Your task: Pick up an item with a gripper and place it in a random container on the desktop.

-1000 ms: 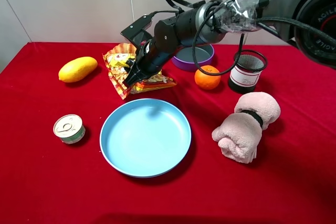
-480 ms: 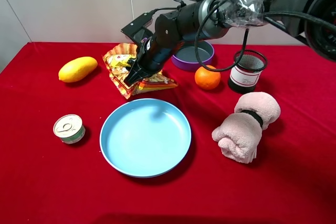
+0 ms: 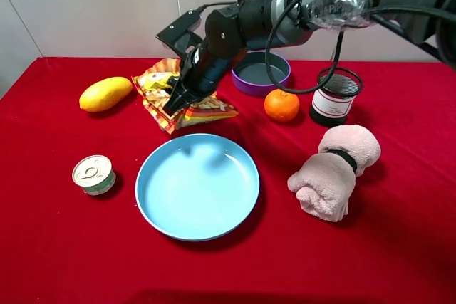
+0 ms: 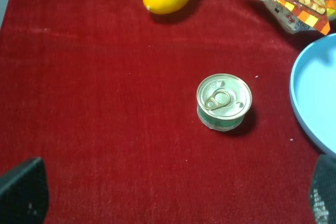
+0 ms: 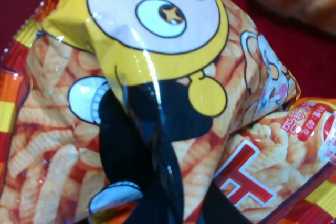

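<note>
Right tool point(image 3: 176, 102) reached across from the right side and sat on the snack bag point(image 3: 206, 109), black jaws drawn in to a narrow point and pinching a fold in the middle of the bag. Right wrist view was filled by the snack bag point(image 5: 157, 40): yellow cartoon face, printed fries, and a sharp crease running down the foil to the pinch. Could not tell if the bag was off the cloth or resting on it.

Snack bag lay toward the far edge of the worktop point(image 3: 64, 254), left of centre, crumpled and tilted. Its near edge was close to the far rim of the light-blue plate point(image 3: 146, 197) but apart from it. Plate sat around the centre of the worktop, nothing in it.

Left tool point(image 4: 172, 195) hung over the left part of the red cloth, fingers point(image 4: 21, 191) spread wide at the two sides of the left wrist view, gripping nothing.

Mango point(image 3: 105, 94) was near the far left corner, left of the bag. Can point(image 3: 93, 174) stood upright toward the left edge, beside the plate and apart from it. Purple pan point(image 3: 262, 76) was by the far edge, with the orange point(image 3: 281, 105) just in front of it. Mesh cup point(image 3: 335, 95) stood right of the orange. Pink towel roll point(image 3: 333, 172) lay toward the right edge.
</note>
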`<state>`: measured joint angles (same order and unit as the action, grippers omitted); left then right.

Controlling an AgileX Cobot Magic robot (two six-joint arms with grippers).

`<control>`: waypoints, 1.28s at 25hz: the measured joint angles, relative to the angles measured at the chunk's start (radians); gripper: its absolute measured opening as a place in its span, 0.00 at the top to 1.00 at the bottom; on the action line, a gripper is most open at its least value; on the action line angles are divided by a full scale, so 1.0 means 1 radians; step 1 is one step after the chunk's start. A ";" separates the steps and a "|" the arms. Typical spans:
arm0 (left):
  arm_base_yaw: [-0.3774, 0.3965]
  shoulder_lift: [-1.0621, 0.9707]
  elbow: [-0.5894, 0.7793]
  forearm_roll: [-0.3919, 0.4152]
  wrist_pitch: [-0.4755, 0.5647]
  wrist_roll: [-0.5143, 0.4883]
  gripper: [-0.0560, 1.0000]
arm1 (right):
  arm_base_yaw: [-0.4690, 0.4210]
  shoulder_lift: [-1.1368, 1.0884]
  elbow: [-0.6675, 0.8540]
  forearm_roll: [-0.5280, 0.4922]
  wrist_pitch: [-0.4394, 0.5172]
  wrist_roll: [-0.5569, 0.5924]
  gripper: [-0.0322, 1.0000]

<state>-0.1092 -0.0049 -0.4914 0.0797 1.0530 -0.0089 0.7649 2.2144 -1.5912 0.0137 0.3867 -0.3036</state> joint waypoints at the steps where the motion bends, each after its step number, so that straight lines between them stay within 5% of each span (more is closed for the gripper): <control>1: 0.000 0.000 0.000 0.000 0.000 0.000 0.01 | 0.007 -0.014 0.000 -0.006 -0.001 0.001 1.00; 18: 0.000 0.000 0.000 0.000 0.000 0.000 0.01 | 0.063 -0.129 0.029 -0.060 0.066 0.051 1.00; 32: 0.000 0.000 0.000 0.000 0.000 0.000 0.01 | 0.089 -0.288 0.318 -0.067 0.018 0.118 1.00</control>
<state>-0.1092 -0.0049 -0.4914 0.0797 1.0530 -0.0089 0.8537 1.9261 -1.2731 -0.0529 0.4051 -0.1858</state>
